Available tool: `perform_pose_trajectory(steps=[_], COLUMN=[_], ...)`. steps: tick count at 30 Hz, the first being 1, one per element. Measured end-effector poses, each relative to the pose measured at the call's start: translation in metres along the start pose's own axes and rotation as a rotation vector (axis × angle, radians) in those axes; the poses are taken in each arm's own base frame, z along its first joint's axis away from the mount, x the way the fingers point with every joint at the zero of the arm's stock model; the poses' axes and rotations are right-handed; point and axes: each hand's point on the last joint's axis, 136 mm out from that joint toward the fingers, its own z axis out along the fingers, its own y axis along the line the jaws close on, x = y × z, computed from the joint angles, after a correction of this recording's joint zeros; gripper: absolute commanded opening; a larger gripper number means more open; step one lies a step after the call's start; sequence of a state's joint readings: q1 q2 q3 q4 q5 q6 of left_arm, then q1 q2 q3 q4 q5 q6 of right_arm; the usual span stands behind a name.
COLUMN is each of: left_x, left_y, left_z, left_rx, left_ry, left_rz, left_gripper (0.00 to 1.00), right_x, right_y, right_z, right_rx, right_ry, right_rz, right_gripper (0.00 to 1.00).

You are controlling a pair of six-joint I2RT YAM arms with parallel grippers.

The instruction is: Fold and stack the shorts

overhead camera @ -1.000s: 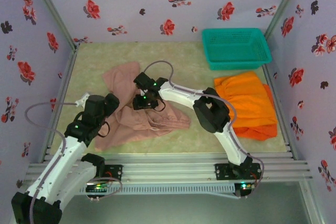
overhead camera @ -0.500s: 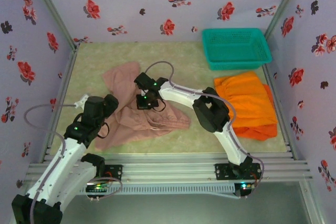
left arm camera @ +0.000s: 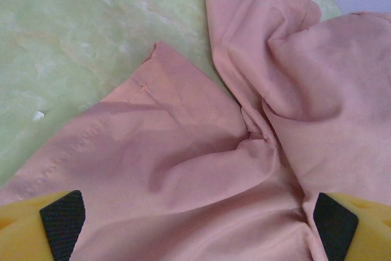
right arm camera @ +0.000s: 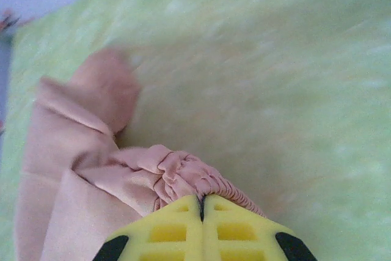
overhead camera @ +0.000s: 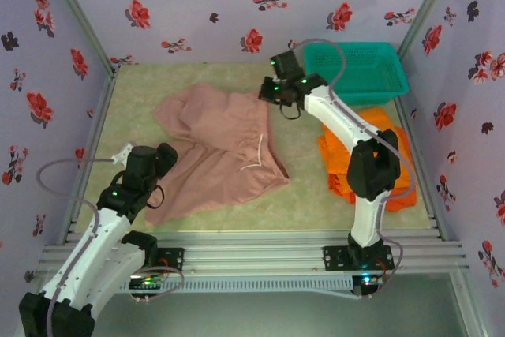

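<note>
The pink-brown shorts [overhead camera: 221, 140] lie spread out on the green mat, their white drawstring [overhead camera: 256, 155] showing near the right side. My right gripper [overhead camera: 268, 92] is at the cloth's far right corner; in the right wrist view it [right arm camera: 201, 203] is shut on the gathered waistband [right arm camera: 183, 172]. My left gripper [overhead camera: 163, 157] hovers above the near left leg, and in the left wrist view it [left arm camera: 198, 218] stands open with the pink-brown cloth [left arm camera: 201, 151] lying between its fingers. The orange shorts [overhead camera: 394, 136] lie piled at the right, partly hidden under the right arm.
A teal mesh basket [overhead camera: 355, 69] stands at the back right corner, close behind the right wrist. Flowered walls enclose the mat on three sides. Bare green mat [overhead camera: 142, 84] shows at the far left and in front of the pink-brown shorts.
The right gripper has swung from the middle of the pink-brown shorts up and right toward the basket, pulling the waistband with it and spreading the cloth open. The left arm has hardly moved.
</note>
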State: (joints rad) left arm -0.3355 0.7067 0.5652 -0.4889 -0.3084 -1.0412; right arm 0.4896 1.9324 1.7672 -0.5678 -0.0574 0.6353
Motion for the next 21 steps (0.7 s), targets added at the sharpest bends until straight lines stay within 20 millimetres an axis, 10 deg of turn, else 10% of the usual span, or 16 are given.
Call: perform_pose_trajectory(steps=[8,14,21], left_x=[0.0,-0.01,-0.048], left_y=[0.001,0.01,-0.007], left_z=[0.002,0.009,0.041], left_rx=[-0.001,-0.049,-0.091], left_ry=[-0.004,-0.02,0.001], left_rz=[-0.006,-0.027,-0.066], left_gripper=[0.99,0.99,0.99], right_x=[-0.051,-0.068,-0.058], right_y=[-0.085,-0.079,-0.045], right_z=[0.049,0.057,0.029], right_rx=[0.219,0.244,0.177], right_ry=[-0.042,-0.047,-0.035], right_rz=[0.076,0.046,-0.014], right_gripper=[0.05,0.65,0.82])
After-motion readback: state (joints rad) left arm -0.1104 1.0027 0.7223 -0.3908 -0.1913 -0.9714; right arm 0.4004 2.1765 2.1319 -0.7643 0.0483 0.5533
